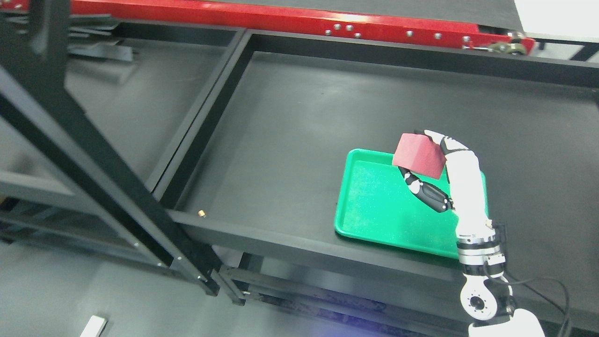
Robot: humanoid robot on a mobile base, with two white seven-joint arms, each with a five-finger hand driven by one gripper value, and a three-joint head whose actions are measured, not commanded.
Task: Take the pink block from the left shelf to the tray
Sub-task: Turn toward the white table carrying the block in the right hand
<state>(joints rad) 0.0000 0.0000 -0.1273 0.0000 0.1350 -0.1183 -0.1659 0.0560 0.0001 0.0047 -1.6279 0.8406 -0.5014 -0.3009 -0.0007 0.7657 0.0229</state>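
- Right hand: arm enters from the lower right; fingers clamped on the pink block, thumb beneath, other fingers over the top edge; grasp appears firm.
- Pink block: held in the air, tilted, over the far right part of the green tray; not touching it.
- Governing relation: tray floor lies directly below the block; release judged to need a downward move only.
- Left hand: not visible.
- Tray rests on the black shelf; no other objects in it.
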